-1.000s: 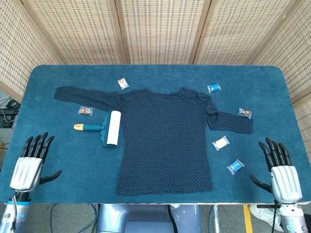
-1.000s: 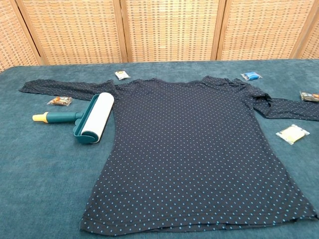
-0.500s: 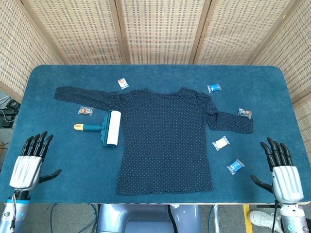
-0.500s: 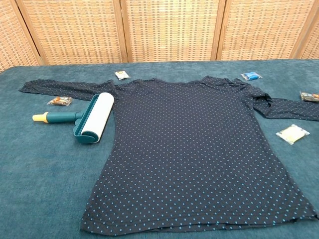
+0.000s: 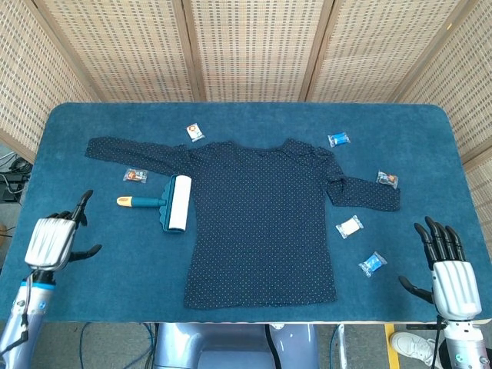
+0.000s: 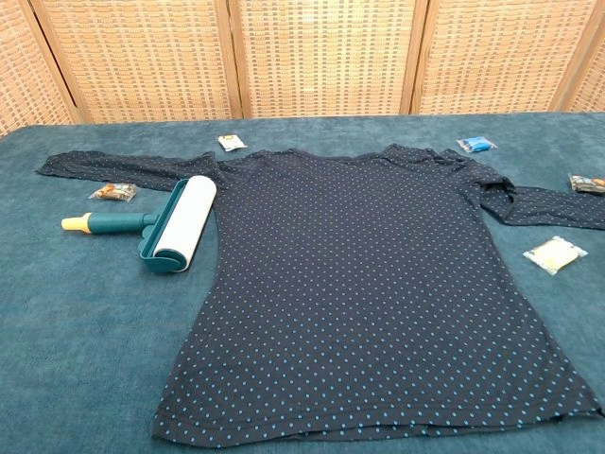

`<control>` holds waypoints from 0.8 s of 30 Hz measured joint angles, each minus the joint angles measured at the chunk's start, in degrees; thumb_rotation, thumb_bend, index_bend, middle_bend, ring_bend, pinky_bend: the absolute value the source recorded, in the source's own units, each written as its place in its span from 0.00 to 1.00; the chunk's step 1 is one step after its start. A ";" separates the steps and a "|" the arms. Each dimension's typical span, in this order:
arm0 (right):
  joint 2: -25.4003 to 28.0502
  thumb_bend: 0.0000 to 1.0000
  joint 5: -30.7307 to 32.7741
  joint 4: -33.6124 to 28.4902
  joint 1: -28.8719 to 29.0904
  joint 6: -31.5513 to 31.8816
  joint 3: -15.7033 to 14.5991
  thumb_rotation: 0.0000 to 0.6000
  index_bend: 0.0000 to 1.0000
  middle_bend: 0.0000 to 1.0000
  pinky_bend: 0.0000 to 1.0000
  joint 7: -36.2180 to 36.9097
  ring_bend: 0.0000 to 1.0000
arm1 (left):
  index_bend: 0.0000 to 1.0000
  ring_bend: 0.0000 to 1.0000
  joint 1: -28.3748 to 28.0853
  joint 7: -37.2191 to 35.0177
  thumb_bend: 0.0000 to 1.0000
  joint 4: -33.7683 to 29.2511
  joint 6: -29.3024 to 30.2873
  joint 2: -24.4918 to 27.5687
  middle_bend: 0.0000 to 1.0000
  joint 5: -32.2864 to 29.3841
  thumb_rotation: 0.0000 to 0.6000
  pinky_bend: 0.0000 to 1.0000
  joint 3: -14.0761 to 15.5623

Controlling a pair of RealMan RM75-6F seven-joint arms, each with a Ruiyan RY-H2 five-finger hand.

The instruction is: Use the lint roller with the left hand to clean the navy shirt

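Note:
The navy dotted shirt [image 5: 261, 219] [image 6: 369, 274] lies flat in the middle of the blue table, sleeves spread to both sides. A lint roller [image 5: 165, 203] [image 6: 165, 225] with a white roll, teal frame and yellow-tipped handle lies by the shirt's left edge, under the left sleeve. My left hand [image 5: 54, 240] hovers open at the front left corner, well left of the roller and holding nothing. Over the front right corner my right hand [image 5: 448, 273] is open, fingers spread. Neither hand shows in the chest view.
Small wrapped packets lie around the shirt: one [image 5: 135, 175] just above the roller handle, one [image 5: 194, 132] near the collar, a blue one [image 5: 338, 140] at the right shoulder, others [image 5: 349, 227] [image 5: 373, 264] [image 5: 387, 180] on the right. Wicker screens stand behind the table.
My left hand has moved a little forward and toward the roller, turning its fingers. The right hand has barely shifted. Roller and shirt have not moved.

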 measured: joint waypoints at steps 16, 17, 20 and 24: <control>-0.75 0.13 1.73 1.23 0.52 -1.62 0.43 1.00 0.02 0.00 0.00 -0.64 0.00 | 0.36 0.71 -12.05 3.65 0.17 7.24 -17.26 0.96 0.80 -14.88 1.00 0.69 -4.78; -0.80 0.13 1.82 1.30 0.54 -1.65 0.47 1.00 0.02 0.00 0.00 -0.76 0.00 | 0.36 0.71 -12.89 4.29 0.19 8.00 -18.19 0.90 0.80 -15.87 1.00 0.68 -4.87; -0.92 0.13 2.03 1.51 0.59 -1.75 0.56 1.00 0.02 0.00 0.00 -1.01 0.00 | 0.35 0.71 -15.37 6.38 0.28 10.63 -20.63 0.25 0.80 -18.97 1.00 0.69 -5.03; -1.09 0.13 2.45 1.86 0.66 -2.01 0.67 1.00 0.02 0.00 0.00 -1.16 0.00 | 0.34 0.71 -17.91 8.29 0.29 13.64 -23.22 -1.51 0.80 -22.31 1.00 0.68 -4.88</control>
